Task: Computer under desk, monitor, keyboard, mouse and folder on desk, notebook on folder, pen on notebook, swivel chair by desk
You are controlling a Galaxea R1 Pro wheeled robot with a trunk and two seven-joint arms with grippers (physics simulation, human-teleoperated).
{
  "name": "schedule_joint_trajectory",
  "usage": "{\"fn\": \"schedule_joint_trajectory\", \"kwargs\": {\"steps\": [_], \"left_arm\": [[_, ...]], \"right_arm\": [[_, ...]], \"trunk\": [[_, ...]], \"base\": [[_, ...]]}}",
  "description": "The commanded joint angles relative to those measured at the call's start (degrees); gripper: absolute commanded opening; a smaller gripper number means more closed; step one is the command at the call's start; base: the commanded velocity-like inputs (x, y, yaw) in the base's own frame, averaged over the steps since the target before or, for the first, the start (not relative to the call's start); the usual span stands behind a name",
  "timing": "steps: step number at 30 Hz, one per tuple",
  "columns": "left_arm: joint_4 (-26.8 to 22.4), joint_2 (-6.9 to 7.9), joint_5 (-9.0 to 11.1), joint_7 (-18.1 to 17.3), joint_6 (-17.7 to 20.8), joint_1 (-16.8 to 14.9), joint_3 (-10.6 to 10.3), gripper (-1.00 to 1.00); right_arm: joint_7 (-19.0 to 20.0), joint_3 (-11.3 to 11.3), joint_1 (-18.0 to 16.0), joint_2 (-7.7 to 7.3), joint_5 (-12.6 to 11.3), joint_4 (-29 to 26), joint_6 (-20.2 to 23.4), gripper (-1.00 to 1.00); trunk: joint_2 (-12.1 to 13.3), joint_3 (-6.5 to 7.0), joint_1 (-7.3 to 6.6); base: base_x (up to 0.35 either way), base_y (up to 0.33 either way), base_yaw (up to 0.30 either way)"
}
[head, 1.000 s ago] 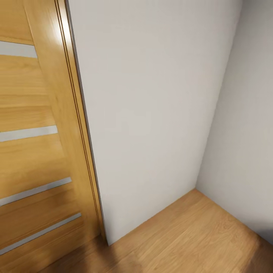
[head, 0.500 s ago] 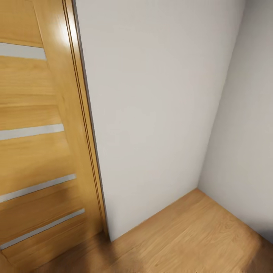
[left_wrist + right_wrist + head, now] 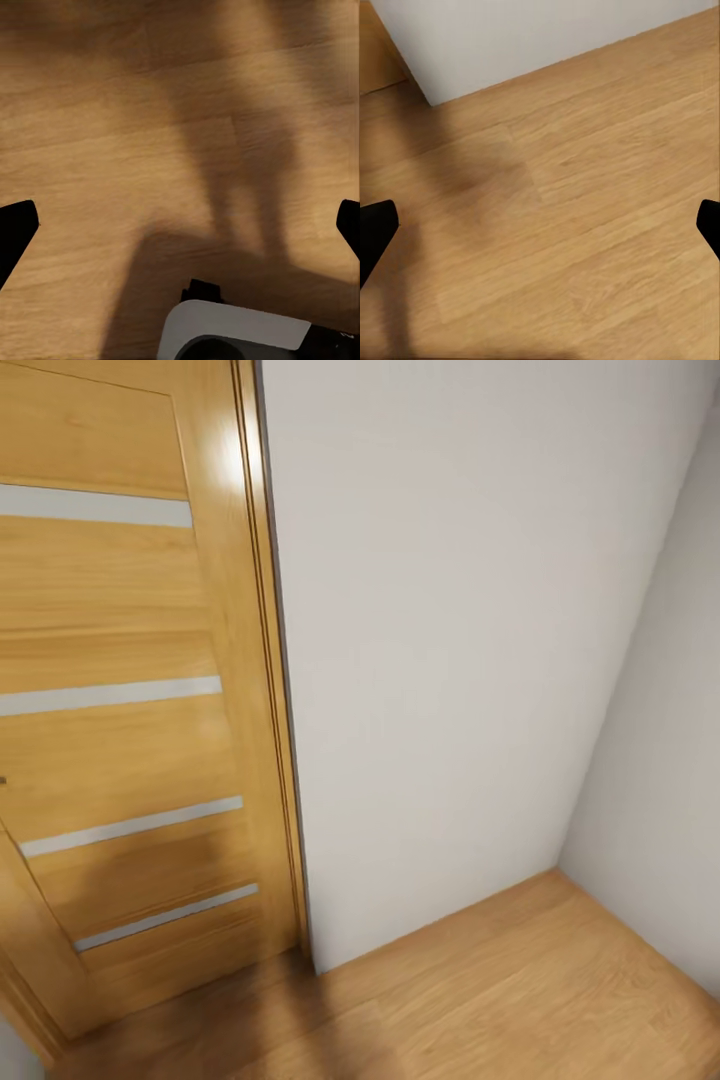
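Facing glossy oak door [image 3: 120, 690], matte wall [image 3: 450, 640]

Ahead of you the pale grey wall [image 3: 450, 660] blocks everything from 11 to 1 o'clock, meeting a second wall [image 3: 670, 810] in a corner at 2 o'clock. The oak door [image 3: 120, 710] shuts off 9 to 10 o'clock. Bare wood floor [image 3: 500, 1000] lies open at 5 o'clock. Beneath the left gripper [image 3: 180, 225], a grey-white robot part [image 3: 232, 334] sits over the floor.
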Motion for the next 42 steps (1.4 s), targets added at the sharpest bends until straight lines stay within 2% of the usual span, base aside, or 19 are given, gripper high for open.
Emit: {"fn": "schedule_joint_trajectory", "kwargs": {"steps": [1, 7, 11, 21, 33, 42], "left_arm": [[-0.1, 0.01, 0.5, 0.0, -0.1, 0.0, 0.9, 1.0], [-0.1, 0.01, 0.5, 0.0, -0.9, 0.0, 2.1, 1.0], [-0.1, 0.01, 0.5, 0.0, -1.7, 0.0, 2.3, 1.0], [-0.1, 0.01, 0.5, 0.0, -2.0, 0.0, 2.3, 1.0], [-0.1, 0.01, 0.5, 0.0, -2.0, 0.0, 2.4, 1.0], [-0.1, 0.01, 0.5, 0.0, -2.0, 0.0, 2.4, 1.0]], "right_arm": [[-0.1, 0.1, 0.0, 0.04, 0.5, 0.4, -0.2, 1.0], [-0.1, 0.3, 0.0, 0.06, 3.1, 1.1, -0.2, 1.0], [-0.1, 0.4, 0.0, 0.06, 3.6, 1.2, -0.2, 1.0], [-0.1, 0.4, 0.0, 0.07, 3.7, 1.3, -0.2, 1.0], [-0.1, 0.4, 0.0, 0.14, 3.6, 1.3, -0.2, 1.0], [-0.2, 0.3, 0.0, 0.07, 3.6, 1.3, -0.5, 1.0]], "trunk": [[0.0, -0.06, 0.01], [0.0, -0.06, 0.01], [0.0, -0.06, 0.01], [0.0, -0.06, 0.01], [0.0, -0.07, 0.01], [0.0, -0.08, 0.01]], "base": [[-0.003, -0.004, 0.281], [-0.001, -0.001, 0.281], [0.0, 0.0, 0.281], [0.0, 0.0, 0.275], [0.0, 0.0, 0.074], [-0.001, 0.0, 0.247]]}}
